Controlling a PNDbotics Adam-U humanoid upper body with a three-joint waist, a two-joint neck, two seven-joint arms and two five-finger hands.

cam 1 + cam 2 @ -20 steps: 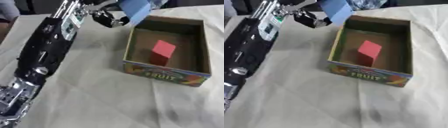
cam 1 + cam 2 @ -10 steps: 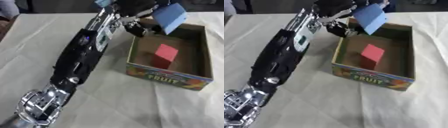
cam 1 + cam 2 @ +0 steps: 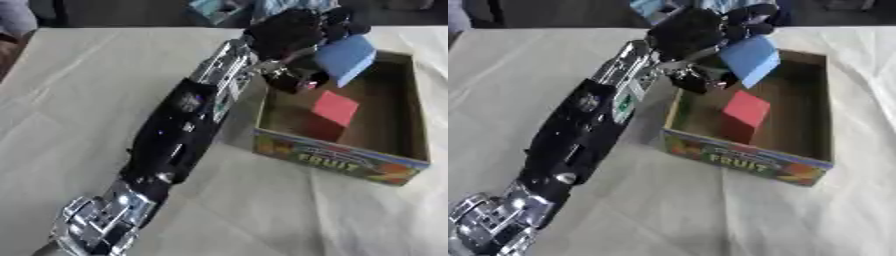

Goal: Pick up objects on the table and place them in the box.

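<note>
L hand (image 3: 293, 30) curled round blue block (image 3: 346, 57), held over middle of box. Red block (image 3: 332, 112) already inside. Blue not yet dropped; nothing else seen on table (image 3: 79, 100).

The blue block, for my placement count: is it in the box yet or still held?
Held. The left hand grips the blue block above the box, over the red block.

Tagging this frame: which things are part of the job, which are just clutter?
Job:
blue block, held over the box by the left hand
red block, inside the box
box

Clutter:
table
blurred items at the far edge
</note>
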